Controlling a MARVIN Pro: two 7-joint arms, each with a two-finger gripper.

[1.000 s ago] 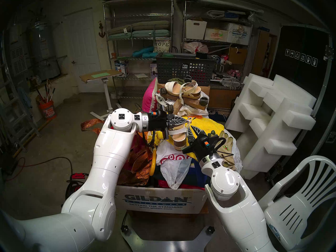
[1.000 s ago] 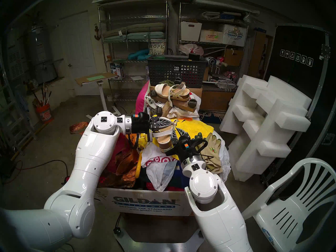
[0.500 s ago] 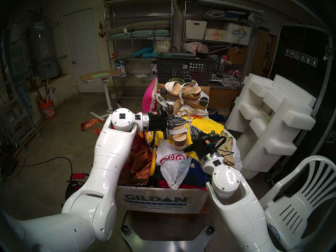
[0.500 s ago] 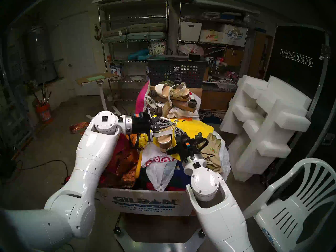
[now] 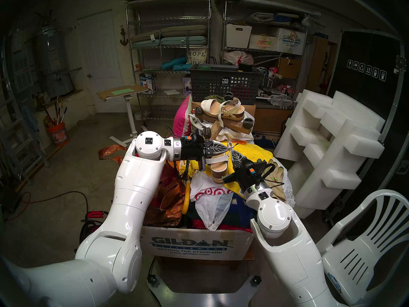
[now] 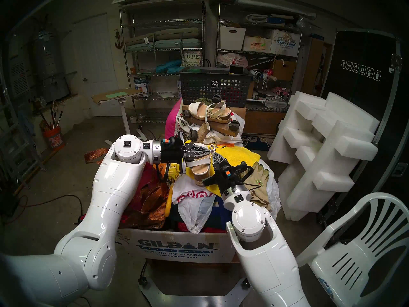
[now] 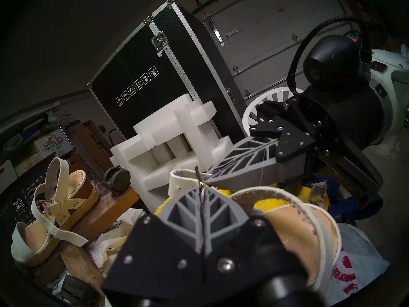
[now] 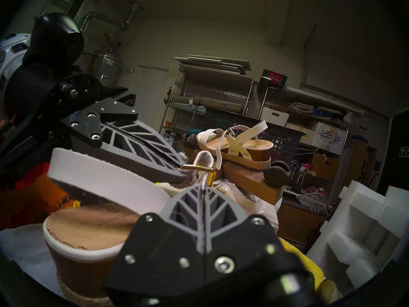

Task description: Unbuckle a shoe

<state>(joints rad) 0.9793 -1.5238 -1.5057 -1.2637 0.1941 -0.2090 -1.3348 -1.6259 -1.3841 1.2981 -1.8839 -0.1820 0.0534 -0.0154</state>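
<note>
On top of the heaped clothes and bags in the white cardboard box (image 5: 194,244), I am seeing the white-strapped wedge sandal with the tan insole and jute-wrapped sole (image 5: 218,167) sitting upright, heel toward me, on a white plastic bag with red rings (image 5: 208,190) and a yellow towel (image 5: 254,151). My left gripper (image 5: 228,146) is reaching in level from the left with its grey ribbed fingers pressed together, pinching the thin white ankle strap (image 7: 179,183) right beside the small gold buckle (image 8: 199,168). My right gripper (image 5: 232,152) is coming up from the near right side, its fingers also pressed together, and its tips are meeting the strap just by the buckle; whether it is pinching the strap end or the buckle itself I cannot tell. Both sets of tips are almost touching above the sandal's insole. Farther back, a flatter white-strapped platform sandal (image 5: 221,111) is lying on a wooden caster board (image 5: 230,125), well apart from both grippers.
</note>
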